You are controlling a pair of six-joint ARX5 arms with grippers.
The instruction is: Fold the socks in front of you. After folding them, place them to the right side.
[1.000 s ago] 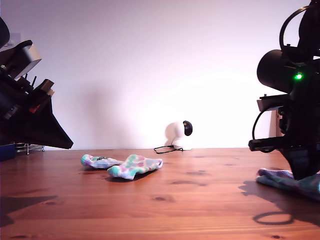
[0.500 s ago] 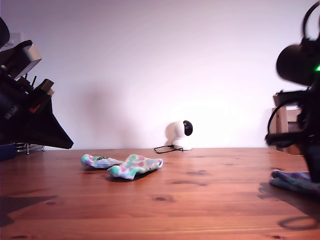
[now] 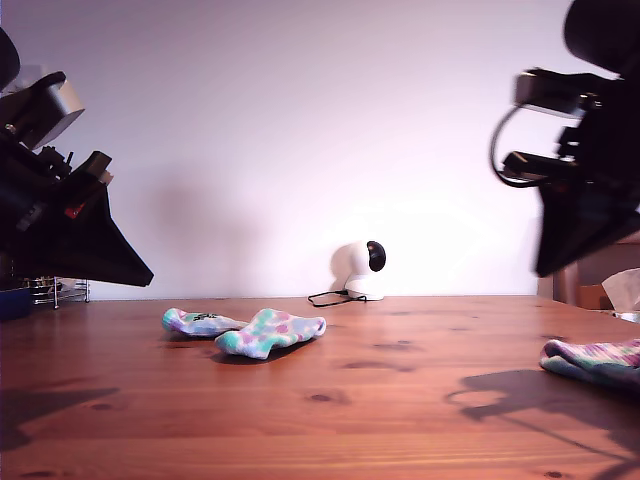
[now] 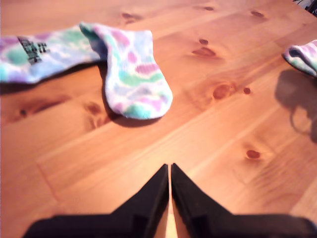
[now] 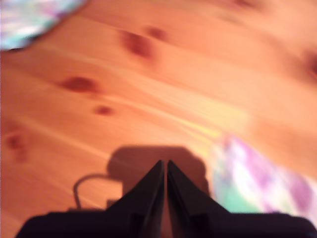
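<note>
Stretching across the lower half of the exterior view, the knotty wooden table point(image 3: 400, 400) is carrying everything in play. Two dark arms are hanging above it: the first arm point(image 3: 60, 230) is filling the exterior view's left edge, and the second arm point(image 3: 585, 170) is sitting high at the exterior view's right, casting its shadow on the boards below.

One tie-dye sock point(image 3: 245, 331) is lying unfolded left of centre in the exterior view, bent at the heel with the toe pointing toward the camera; in the first wrist view the same sock point(image 4: 99, 59) is showing its black lettered cuff and is lying well ahead of the jaws. A folded sock point(image 3: 595, 360) is resting at the exterior view's right edge, probably because that is the drop spot the task asks for; it appears again, blurred, in the second wrist view point(image 5: 252, 183).

"My first gripper" point(image 4: 170, 171) is showing its jaws pressed together and gripping nothing. "My second gripper" point(image 5: 165, 166) is likewise closed and empty, just beside the folded sock and apparently clear of it.

A small white desk camera point(image 3: 360, 270) with its cable is standing at the far table edge.
</note>
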